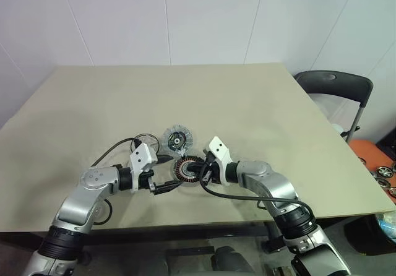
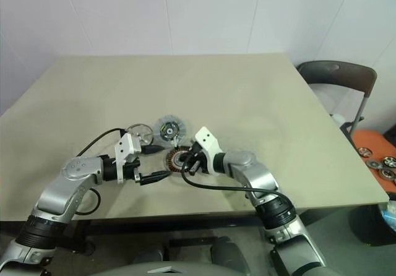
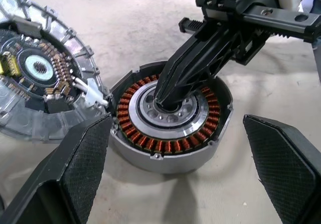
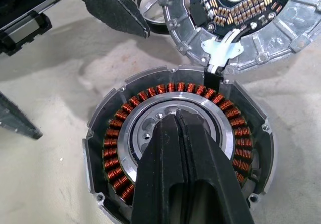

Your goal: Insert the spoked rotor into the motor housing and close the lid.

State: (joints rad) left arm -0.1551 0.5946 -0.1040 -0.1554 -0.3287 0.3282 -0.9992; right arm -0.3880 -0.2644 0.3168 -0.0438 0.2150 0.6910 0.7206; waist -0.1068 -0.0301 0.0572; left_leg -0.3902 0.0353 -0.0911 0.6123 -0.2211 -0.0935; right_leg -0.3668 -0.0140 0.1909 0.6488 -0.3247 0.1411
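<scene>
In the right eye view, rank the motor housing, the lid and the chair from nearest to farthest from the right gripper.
1. Motor housing: right gripper, shut, tips in its centre.
2. Lid: just beyond the housing, on the table.
3. Chair: off the table, far right.

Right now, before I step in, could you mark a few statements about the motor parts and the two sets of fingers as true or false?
1. The right fingers are shut, with their tips at the centre of the copper-wound ring. True.
2. The lid already sits on the copper-wound ring. False: it lies beside the ring on the table, circuit side up.
3. The left fingers are clamped on the lid. False: they stand open, one on each side of the copper-wound ring.
4. A chair stands past the table's right edge. True.
</scene>
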